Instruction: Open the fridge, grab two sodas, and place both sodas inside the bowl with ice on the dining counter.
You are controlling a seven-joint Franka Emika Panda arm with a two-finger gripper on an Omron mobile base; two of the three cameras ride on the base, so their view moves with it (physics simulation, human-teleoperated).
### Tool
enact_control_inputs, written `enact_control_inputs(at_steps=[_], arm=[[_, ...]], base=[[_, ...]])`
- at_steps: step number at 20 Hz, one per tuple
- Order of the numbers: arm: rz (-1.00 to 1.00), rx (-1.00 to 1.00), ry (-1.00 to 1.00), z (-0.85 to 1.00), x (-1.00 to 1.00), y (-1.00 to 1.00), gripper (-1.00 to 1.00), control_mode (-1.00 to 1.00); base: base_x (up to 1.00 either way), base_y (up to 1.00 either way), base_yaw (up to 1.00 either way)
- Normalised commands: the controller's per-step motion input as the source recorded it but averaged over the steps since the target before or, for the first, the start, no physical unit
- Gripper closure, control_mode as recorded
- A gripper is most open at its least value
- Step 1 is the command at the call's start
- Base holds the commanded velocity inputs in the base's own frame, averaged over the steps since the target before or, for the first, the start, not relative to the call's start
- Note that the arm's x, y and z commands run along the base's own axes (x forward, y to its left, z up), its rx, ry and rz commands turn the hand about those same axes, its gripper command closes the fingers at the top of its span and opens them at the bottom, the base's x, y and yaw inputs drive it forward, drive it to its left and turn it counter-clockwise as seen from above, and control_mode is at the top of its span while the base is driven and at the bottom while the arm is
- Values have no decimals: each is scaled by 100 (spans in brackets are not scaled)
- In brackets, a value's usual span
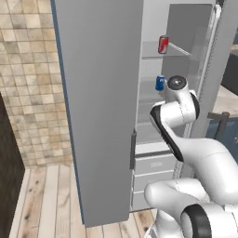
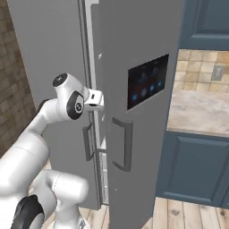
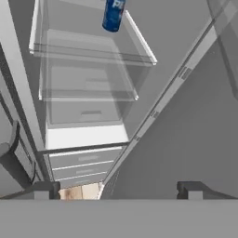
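Note:
The fridge (image 1: 102, 93) stands with its left door shut and its right door (image 2: 143, 134), the one with the black dispenser panel (image 2: 147, 80), swung open. A red soda (image 1: 163, 44) sits on an upper glass shelf. The blue soda (image 1: 160, 82) stands one shelf lower, just left of my wrist (image 1: 176, 83). In the hand view that blue soda (image 3: 114, 14) is at the top edge, well beyond my gripper (image 3: 118, 190), which is open and holds nothing. My hand (image 2: 95, 99) reaches into the gap between the doors. The bowl with ice and the dining counter are out of view.
Empty glass shelves (image 3: 88, 51) and grey drawers (image 3: 83, 162) lie below the blue can. The open door's inner face (image 3: 186, 116) runs close on the right. A stone counter (image 2: 197, 112) over dark blue cabinets stands right of the fridge. A tiled wall (image 1: 28, 83) is on the left.

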Motion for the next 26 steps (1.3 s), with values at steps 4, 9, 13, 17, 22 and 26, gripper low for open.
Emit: enact_control_inputs(at_steps=[4, 9, 13, 17, 22, 26], arm=[[0, 0, 2, 0, 45, -83, -100, -100], [0, 0, 0, 0, 13, -83, -100, -100], [0, 0, -4, 0, 0, -81, -100, -100], [0, 1, -7, 5, -1, -80, -100, -100], [0, 6, -6, 14, -10, -72, -100, -100], [0, 10, -5, 23, -8, -57, -100, -100]], base=[[0, 0, 0], [0, 0, 0], [0, 0, 0], [0, 0, 0], [0, 0, 0], [0, 0, 0]])
